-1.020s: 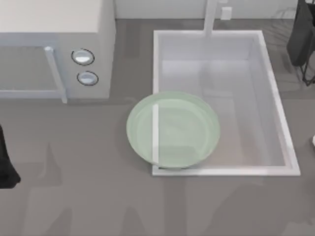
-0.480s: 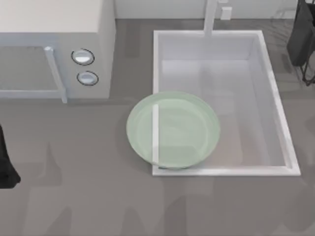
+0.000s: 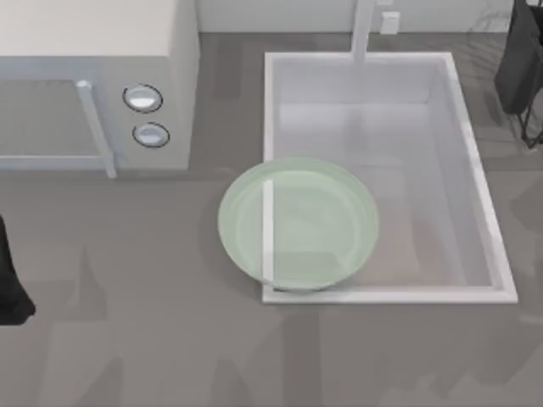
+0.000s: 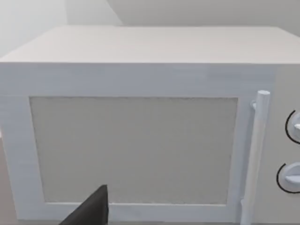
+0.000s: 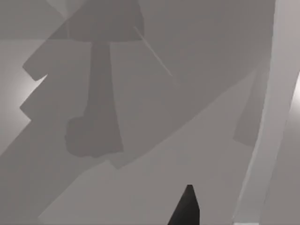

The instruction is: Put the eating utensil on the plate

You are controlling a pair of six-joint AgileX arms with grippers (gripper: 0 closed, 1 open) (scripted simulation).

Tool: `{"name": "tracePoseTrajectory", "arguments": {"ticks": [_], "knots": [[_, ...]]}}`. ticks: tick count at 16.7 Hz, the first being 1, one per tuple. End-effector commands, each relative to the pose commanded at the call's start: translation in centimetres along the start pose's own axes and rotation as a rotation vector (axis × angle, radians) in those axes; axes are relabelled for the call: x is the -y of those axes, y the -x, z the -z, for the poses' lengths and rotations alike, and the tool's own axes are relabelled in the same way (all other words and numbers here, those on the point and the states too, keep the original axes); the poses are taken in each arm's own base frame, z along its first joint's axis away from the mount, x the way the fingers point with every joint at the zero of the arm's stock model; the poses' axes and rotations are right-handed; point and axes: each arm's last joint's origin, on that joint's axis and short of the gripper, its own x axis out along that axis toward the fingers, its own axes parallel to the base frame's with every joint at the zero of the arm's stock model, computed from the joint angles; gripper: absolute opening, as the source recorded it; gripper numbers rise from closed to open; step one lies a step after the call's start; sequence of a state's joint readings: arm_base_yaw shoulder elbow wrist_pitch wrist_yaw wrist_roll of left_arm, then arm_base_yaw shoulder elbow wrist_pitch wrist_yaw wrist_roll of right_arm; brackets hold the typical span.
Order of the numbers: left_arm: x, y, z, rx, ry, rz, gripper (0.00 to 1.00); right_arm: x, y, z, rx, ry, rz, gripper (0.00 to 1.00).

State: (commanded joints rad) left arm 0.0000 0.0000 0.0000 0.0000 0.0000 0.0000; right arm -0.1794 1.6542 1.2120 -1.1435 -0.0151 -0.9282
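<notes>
The plate (image 3: pixel 298 223) is round, pale green and translucent. It lies at the table's middle, overlapping the front left corner of the sink (image 3: pixel 475 178). Nothing lies on it. The eating utensil is out of view. My left arm (image 3: pixel 10 284) is a dark shape at the table's far left edge. One dark fingertip (image 4: pixel 91 211) of its gripper shows in the left wrist view, in front of the microwave door. In the right wrist view, one dark fingertip (image 5: pixel 186 206) of the right gripper hangs over bare grey table crossed by shadows.
A white microwave (image 3: pixel 93 85) with two round knobs (image 3: pixel 142 98) and a bar handle (image 3: pixel 95 127) stands at the back left. The white-rimmed sink has a faucet (image 3: pixel 363 25) at its back edge. A dark shape (image 3: pixel 519 59) stands at the back right corner.
A small white speck at the top view's right edge one second ago is gone. Shadows on the table's front right have shifted. The plate has not moved.
</notes>
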Motion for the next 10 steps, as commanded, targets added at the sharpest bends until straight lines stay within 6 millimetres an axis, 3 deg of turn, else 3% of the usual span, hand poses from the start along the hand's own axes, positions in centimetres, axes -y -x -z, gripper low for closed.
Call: {"name": "tracePoseTrajectory", "arguments": {"ticks": [3,6,10], "knots": [[0.0,0.0,0.0,0.0,0.0,0.0,1.0,0.1,-0.3,-5.2,-0.028,0.141,-0.031,0.0],[0.0,0.0,0.0,0.0,0.0,0.0,1.0,-1.0,-0.5,-12.8,-0.039,0.321,-0.039,0.0],[0.0,0.0,0.0,0.0,0.0,0.0,1.0,-6.3,-1.0,-23.1,-0.011,0.568,-0.014,0.0]]}}
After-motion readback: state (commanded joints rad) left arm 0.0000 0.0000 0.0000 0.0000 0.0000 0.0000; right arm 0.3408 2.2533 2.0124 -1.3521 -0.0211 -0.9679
